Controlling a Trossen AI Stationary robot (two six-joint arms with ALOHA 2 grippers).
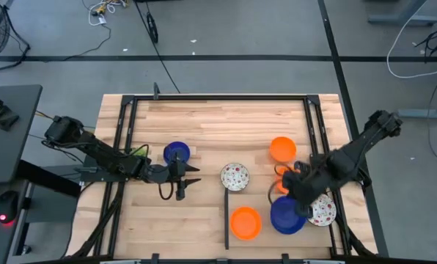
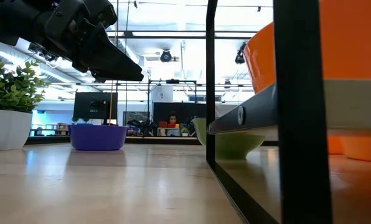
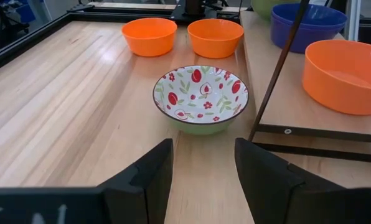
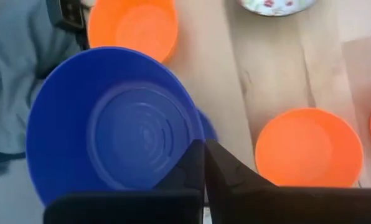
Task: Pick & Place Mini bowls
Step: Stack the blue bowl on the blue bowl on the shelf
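The bowls – blue [image 1: 177, 153], orange [image 1: 245, 222], and two white with red flowers [image 3: 201, 97]; the table [image 1: 204, 132] is light wood.

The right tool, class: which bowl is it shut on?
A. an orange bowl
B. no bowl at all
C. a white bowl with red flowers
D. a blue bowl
D: in the right wrist view the right tool pinches the rim of the blue bowl, with its fingers closed together.
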